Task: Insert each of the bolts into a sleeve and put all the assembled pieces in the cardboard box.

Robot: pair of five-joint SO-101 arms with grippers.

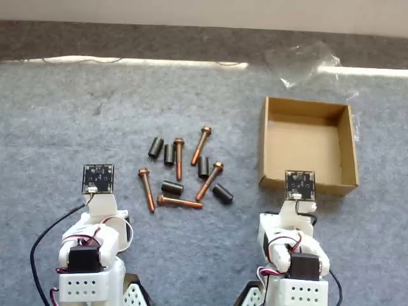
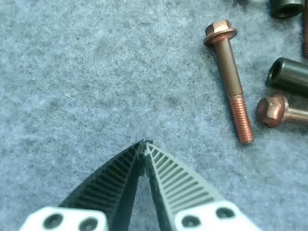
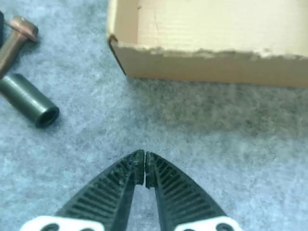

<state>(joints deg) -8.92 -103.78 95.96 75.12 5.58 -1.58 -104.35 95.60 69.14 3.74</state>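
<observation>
Both arms sit low at the near edge of the grey mat (image 1: 76,121). The left gripper (image 2: 144,143) has its fingers pressed together, and so does the right gripper (image 3: 144,153). Five bolts (image 1: 179,158) and five sleeves (image 1: 156,147) lie loose and scattered on the mat ahead of and between the arms, and the cardboard box (image 1: 306,143) stands just beyond the right gripper.

The grey worktop (image 1: 76,115) carries five copper-coloured bolts (image 1: 178,158) (image 1: 201,145) (image 1: 146,189) (image 1: 210,180) (image 1: 180,202) and five dark sleeves (image 1: 156,147) (image 1: 169,154) (image 1: 203,167) (image 1: 172,188) (image 1: 222,194), so there is one sleeve for every bolt. There is one open cardboard box (image 1: 307,106). One crumpled clear plastic bag (image 1: 306,64) makes up the rest of the count.
</observation>
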